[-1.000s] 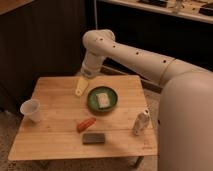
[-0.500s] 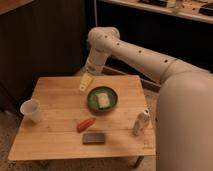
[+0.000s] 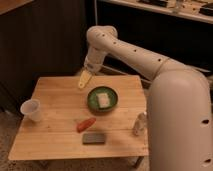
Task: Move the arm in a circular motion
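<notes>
End effector (image 3: 84, 80), whose state cannot be told, is held above the far desk (image 3: 55, 97) edge, presumably so circling by the arm (image 3: 131, 51) is unobstructed.

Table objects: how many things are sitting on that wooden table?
5: a white cup at the left edge, a green bowl in the middle, an orange item and dark block in front, a small bottle at right. None seems hidden. The gripper hovers above the far side.

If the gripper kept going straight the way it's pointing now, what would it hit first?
Likely the bare wooden table. The gripper hangs above the table's far side, tilted down and leftward in the picture, beside the green bowl; depth is unclear.
</notes>
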`<state>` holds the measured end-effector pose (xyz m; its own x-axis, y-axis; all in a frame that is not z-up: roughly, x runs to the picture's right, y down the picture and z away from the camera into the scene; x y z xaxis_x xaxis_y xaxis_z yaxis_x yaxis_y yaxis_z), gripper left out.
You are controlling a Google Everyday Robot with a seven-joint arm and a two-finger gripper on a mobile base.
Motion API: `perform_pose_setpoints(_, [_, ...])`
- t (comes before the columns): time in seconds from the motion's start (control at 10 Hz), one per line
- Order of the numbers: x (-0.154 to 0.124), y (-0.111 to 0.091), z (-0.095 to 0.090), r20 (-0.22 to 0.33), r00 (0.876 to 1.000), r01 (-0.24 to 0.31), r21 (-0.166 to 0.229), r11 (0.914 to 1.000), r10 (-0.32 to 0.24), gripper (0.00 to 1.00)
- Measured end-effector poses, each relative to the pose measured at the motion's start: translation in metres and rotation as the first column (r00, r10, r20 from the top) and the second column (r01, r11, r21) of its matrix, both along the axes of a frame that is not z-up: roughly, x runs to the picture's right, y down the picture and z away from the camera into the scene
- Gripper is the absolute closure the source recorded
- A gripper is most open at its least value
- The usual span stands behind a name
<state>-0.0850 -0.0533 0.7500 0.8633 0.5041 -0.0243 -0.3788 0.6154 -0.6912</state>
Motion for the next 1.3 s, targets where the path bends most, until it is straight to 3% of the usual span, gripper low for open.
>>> perform_pose_setpoints(0.2, [0.006, 0.000, -0.008, -0.016, 1.000, -0.022, 0.008, 0.9997, 0.022, 0.00])
perform_pose_setpoints(0.6, [0.074, -0.014, -0.017, -0.133, 0.987, -0.088, 0.050, 0.9949, 0.094, 0.00])
perform_pose_setpoints(0.9, [0.133, -0.017, -0.027, -0.251, 0.955, -0.139, 0.093, 0.9859, 0.159, 0.00])
perform_pose_setpoints(1.2, [0.181, -0.007, -0.038, -0.323, 0.925, -0.173, 0.106, 0.9792, 0.198, 0.00])
perform_pose_setpoints(1.3, [0.205, 0.000, -0.043, -0.353, 0.909, -0.193, 0.110, 0.9750, 0.220, 0.00])
